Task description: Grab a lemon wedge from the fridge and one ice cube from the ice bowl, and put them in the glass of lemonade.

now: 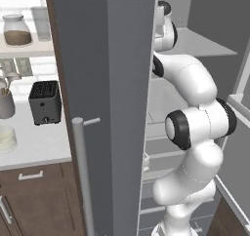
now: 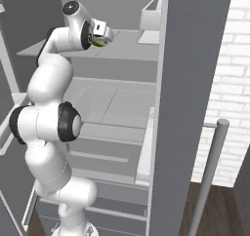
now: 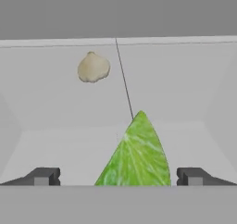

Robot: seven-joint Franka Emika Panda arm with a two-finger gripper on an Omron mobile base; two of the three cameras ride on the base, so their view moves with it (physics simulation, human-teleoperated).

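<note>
Currently, the end effector (image 3: pixel 118 177) is inside the fridge (image 2: pixel 190 84), above its upper shelf (image 2: pixel 122 47). Its fingers (image 3: pixel 44 176) are spread wide, with the wedge (image 3: pixel 136 156) between them, untouched. A pale garlic-like bulb (image 3: pixel 93 66) lies on the shelf beyond the wedge.

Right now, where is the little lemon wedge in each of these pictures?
Left base view: hidden behind the open fridge door.
Right base view: upper left, lemon wedge at the gripper over the shelf.
Hand view: bottom centre, between the open fingertips.
Shared landmark: that fridge shelf.
</note>
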